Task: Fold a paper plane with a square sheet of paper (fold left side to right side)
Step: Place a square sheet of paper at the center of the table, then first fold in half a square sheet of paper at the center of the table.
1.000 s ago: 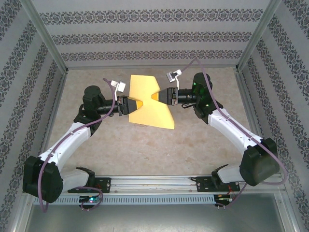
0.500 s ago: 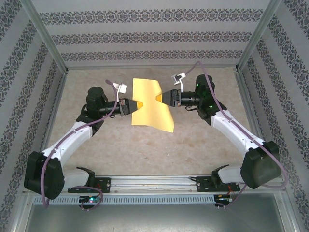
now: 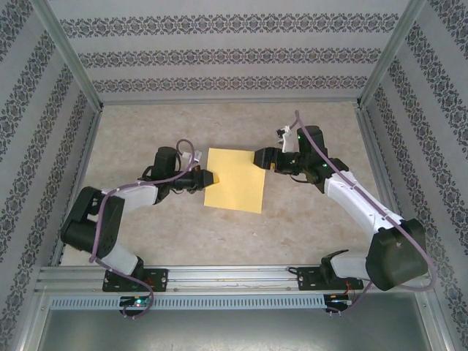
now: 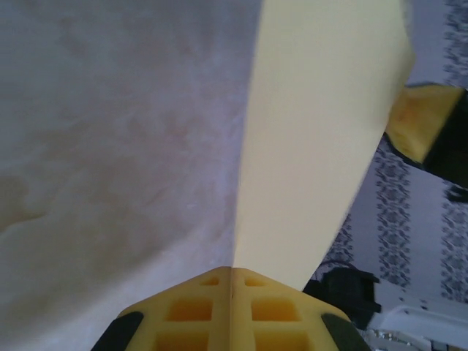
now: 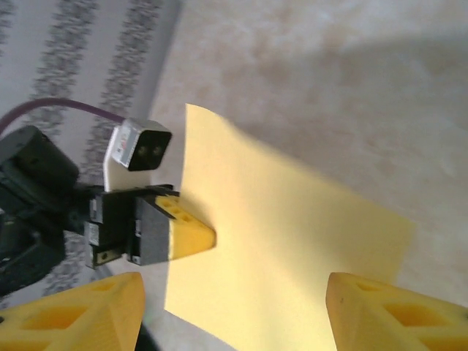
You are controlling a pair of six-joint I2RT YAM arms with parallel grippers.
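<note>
From above, the thin yellow square sheet of paper (image 3: 235,180) looks flat near the middle of the mottled beige bench (image 3: 307,234). The left tool (image 3: 211,177) is at the middle of its left edge and the right tool (image 3: 257,156) is at its far right corner. The left wrist view adds the grip itself: the left tool's two yellow fingers (image 4: 212,292) are pressed together with the sheet's edge pinched in the seam. The right wrist view shows the right tool's jaws spread wide and gripping nothing, with the sheet's near edge loose between them.
</note>
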